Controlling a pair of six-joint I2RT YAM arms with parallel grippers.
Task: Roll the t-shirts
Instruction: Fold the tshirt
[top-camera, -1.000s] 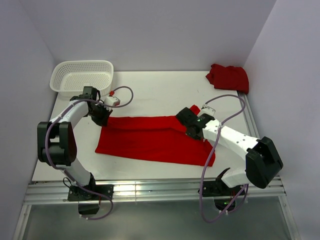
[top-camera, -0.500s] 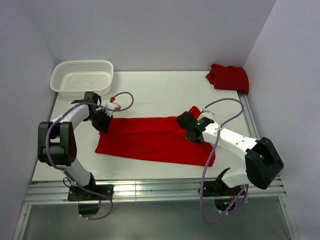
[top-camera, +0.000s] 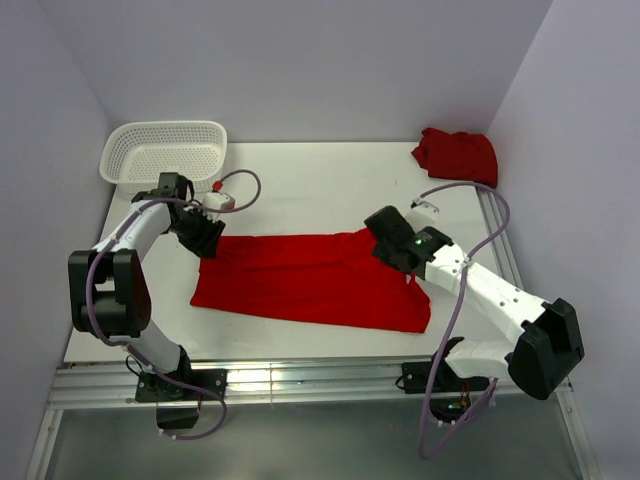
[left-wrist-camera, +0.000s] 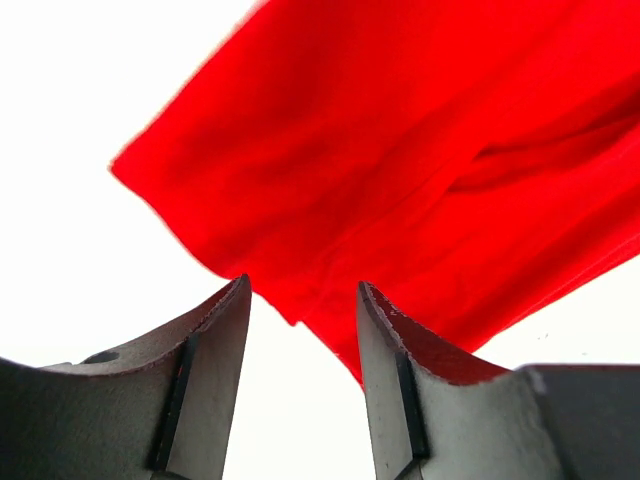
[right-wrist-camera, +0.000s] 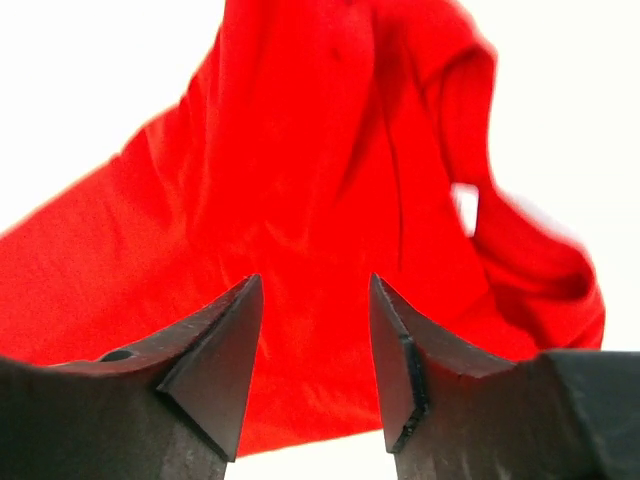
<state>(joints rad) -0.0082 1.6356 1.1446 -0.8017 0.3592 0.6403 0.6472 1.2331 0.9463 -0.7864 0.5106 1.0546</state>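
Observation:
One red t-shirt (top-camera: 310, 280) lies folded into a long band across the middle of the white table (top-camera: 320, 190). A second red t-shirt (top-camera: 456, 154) sits crumpled at the back right corner. My left gripper (top-camera: 207, 240) hovers at the band's upper left corner, open, with nothing between its fingers; in the left wrist view the red t-shirt (left-wrist-camera: 400, 170) lies just beyond the left gripper (left-wrist-camera: 303, 290). My right gripper (top-camera: 385, 240) is over the band's upper right end, open and empty; the right wrist view shows the red t-shirt (right-wrist-camera: 300, 200) under the right gripper (right-wrist-camera: 312, 285).
A white mesh basket (top-camera: 165, 152) stands at the back left corner, close behind my left arm. Grey walls close in the table on three sides. A metal rail (top-camera: 300, 378) runs along the near edge by the arm bases.
Both grippers have opened and let go of the band's upper edge. The upper flap now lies bunched up near the right end. The right gripper has drawn back towards the upper right.

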